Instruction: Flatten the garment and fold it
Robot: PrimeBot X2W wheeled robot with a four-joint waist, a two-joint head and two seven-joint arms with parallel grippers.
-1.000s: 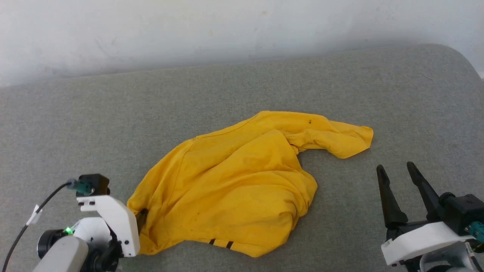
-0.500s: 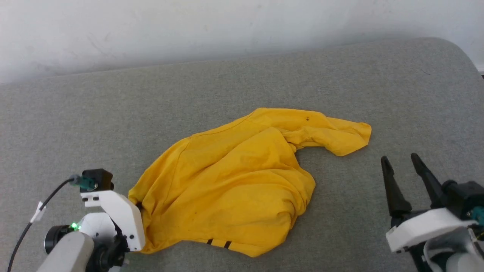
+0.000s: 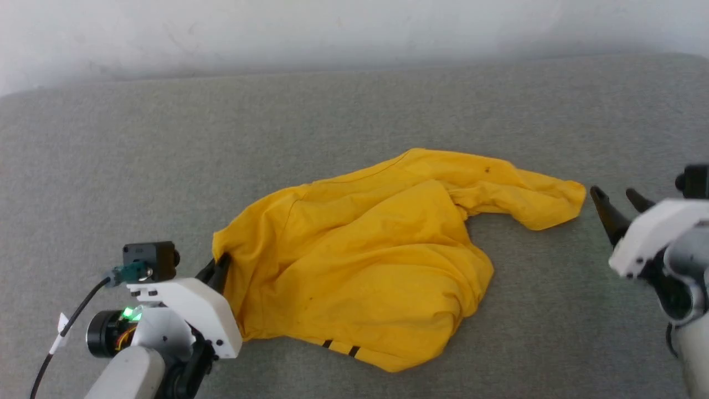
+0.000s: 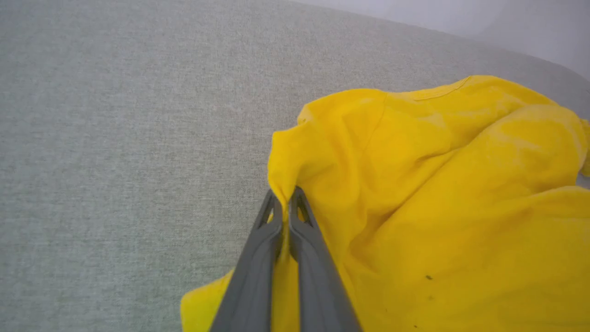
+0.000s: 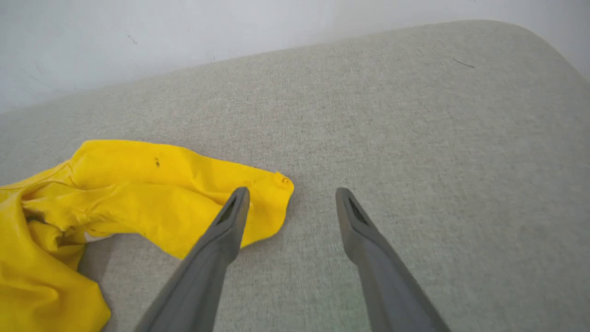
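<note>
Logging garment (image 3: 360, 266) lying crumpled in the middle of grey fabric worktop (image 3: 111, 138), long axis running diagonally near-left to far-right in head view, narrow sleeve-like end pointing toward right pincer (image 3: 614, 193). Logging left pincer (image 4: 286, 193) clamping a thin fold at garment's left edge, and right pincer spreading wide, gripping nothing, just beside the far-right tip. Risking fold slipping out under pull owing to shallow grip. Risking right pincer closing on bare worktop or catching one layer only, bunching cloth instead of flattening.
</note>
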